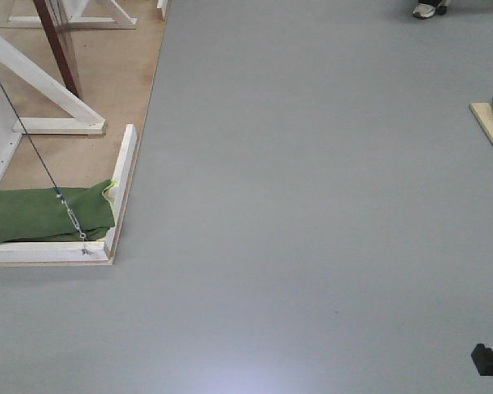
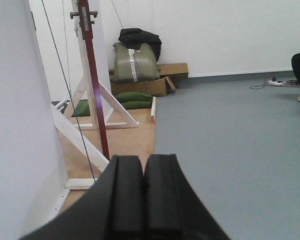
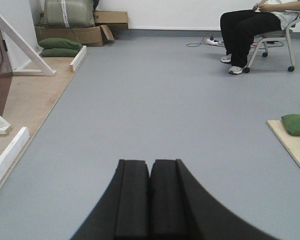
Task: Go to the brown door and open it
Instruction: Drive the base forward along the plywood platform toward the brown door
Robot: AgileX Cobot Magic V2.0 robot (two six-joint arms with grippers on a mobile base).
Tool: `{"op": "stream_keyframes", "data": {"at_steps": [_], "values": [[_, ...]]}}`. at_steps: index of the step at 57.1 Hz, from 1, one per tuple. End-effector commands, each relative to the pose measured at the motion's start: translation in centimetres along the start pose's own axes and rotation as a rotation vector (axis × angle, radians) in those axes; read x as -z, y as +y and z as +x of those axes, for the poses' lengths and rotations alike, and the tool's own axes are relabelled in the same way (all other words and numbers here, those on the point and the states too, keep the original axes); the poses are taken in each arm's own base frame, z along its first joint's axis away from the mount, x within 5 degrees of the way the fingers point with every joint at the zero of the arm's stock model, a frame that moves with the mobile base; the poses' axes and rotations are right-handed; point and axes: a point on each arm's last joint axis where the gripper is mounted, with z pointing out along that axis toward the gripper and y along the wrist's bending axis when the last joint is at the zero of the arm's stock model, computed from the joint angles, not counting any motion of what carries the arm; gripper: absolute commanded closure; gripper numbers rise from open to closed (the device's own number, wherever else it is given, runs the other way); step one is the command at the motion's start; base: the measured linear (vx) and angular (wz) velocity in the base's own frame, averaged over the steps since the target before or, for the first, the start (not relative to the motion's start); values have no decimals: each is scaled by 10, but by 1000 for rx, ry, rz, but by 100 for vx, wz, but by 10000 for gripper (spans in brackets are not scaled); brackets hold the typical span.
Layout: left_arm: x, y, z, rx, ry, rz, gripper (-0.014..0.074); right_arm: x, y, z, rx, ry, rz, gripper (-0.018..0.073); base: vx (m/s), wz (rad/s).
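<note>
Step in hand: the approach drive. The arms are not yet at work. The left pincer (image 2: pixel 143 172) has its pads pressed together with nothing between them, and the right pincer (image 3: pixel 150 170) is the same.

The brown door (image 2: pixel 95 90) stands ahead and to the left, seen edge-on from the left wrist, with its lever handle (image 2: pixel 83 15) high on the edge. It is well apart from both pincers.

Judgement: the base needs to swing left and square up to the door's face, stopping with the handle within one arm's reach. It should keep off the raised white border strip (image 1: pixel 122 185) and the slanting guy cable (image 1: pixel 33 148) (thin, easy to miss). A pincer must open before it meets the lever.

Surface: a plywood surface (image 1: pixel 74 156) carries the door's mounting, held up by white braces (image 2: pixel 117 107). A green sandbag (image 1: pixel 41 213) lies on the near corner.

Room: grey floor (image 1: pixel 312 205) and white walls. A cardboard box (image 2: pixel 140 86) with a bundle on top sits at the far wall, and a seated person (image 3: pixel 250 25) is far right. A second board (image 3: pixel 290 142) at the right carries another green bag (image 3: pixel 296 124).
</note>
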Motion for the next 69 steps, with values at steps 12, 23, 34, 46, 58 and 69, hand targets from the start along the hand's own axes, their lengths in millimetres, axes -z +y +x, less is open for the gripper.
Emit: {"op": "stream_keyframes", "data": {"at_steps": [12,23,34,46,58,69], "values": [[2,0,-13,10,-107,2,600,1,-1,-6,11,-91,8,559,3,-1],[2,0,-13,10,-107,2,600,1,-1,-6,11,-91,8,559,5,-1],[2,0,-13,10,-107,2,600,1,-1,-6,11,-91,8,559,7,1],[2,0,-13,10,-107,2,600,1,-1,-6,11,-91,8,559,11,4],[2,0,-13,10,-107,2,600,1,-1,-6,11,-91,8,559,14,4],[2,0,-13,10,-107,2,600,1,-1,-6,11,-92,8,559,13,-1]]}}
